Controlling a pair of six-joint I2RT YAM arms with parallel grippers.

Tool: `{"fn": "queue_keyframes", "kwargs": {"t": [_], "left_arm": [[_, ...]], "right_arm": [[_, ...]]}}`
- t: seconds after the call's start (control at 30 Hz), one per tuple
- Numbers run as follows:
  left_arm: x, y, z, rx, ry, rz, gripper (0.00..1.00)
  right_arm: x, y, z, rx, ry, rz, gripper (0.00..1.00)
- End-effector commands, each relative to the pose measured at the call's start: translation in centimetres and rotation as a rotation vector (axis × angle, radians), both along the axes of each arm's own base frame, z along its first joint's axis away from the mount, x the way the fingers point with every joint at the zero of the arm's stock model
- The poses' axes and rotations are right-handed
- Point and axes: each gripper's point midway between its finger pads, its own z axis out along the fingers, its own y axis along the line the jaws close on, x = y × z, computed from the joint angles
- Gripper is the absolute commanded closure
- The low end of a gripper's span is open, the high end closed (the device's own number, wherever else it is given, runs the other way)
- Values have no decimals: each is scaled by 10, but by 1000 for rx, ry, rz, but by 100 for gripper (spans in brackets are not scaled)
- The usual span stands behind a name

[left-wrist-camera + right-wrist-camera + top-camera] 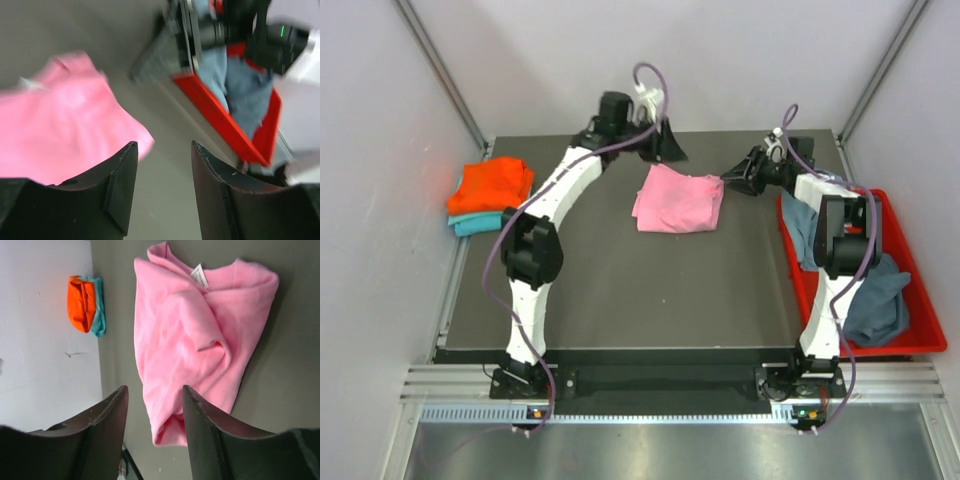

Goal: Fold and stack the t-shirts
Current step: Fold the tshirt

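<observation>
Pink tee near both fingers

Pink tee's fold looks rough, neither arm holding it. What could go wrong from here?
1. The loosely folded pink cotton t-shirt is bunched, with uneven layers; a grab at one edge may pull the fold open.
2. The orange t-shirt on the teal t-shirt sits right at the dark table's left edge; placing the pink one there could nudge the stack over.

Red bin at right edge of dark table — pale walls on three sides.
</observation>
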Motion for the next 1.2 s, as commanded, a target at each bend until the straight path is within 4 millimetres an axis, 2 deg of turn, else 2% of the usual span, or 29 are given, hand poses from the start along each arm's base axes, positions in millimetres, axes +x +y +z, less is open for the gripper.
{"fn": "queue_keyframes", "kwargs": {"t": [0.0, 0.13, 0.33, 0.6, 0.63, 0.7, 0.73, 0.87, 0.9, 0.97, 1.17], "left_arm": [[-54, -24, -49, 36, 242, -157, 48], [-66, -34, -66, 61, 270, -181, 48], [-74, -42, -91, 88, 323, -202, 48], [-69, -65, -110, 68, 349, -229, 48], [-69, -69, -118, 70, 359, -235, 48], [-66, -74, -118, 56, 358, -238, 48], [-66, -78, -127, 58, 373, -240, 48], [-62, -86, -136, 49, 384, -245, 49], [-61, -88, -137, 43, 384, -247, 49], [-61, -90, -143, 38, 405, -248, 49], [-66, -96, -163, 39, 452, -260, 49]], "right_arm": [[22, 3, 10, 32, -58, 6, 53], [36, 5, 1, 56, -48, -1, 53], [40, 11, -9, 94, -26, 11, 53], [37, 17, 5, 124, -35, 33, 54], [37, 17, 10, 128, -45, 35, 54], [35, 19, 11, 133, -38, 39, 54], [34, 20, 8, 136, -26, 40, 54], [30, 23, -3, 144, 3, 44, 54], [23, 42, -4, 148, 3, 80, 54], [19, 48, -11, 156, 25, 85, 54], [27, 59, -36, 136, 51, 76, 53]]}}
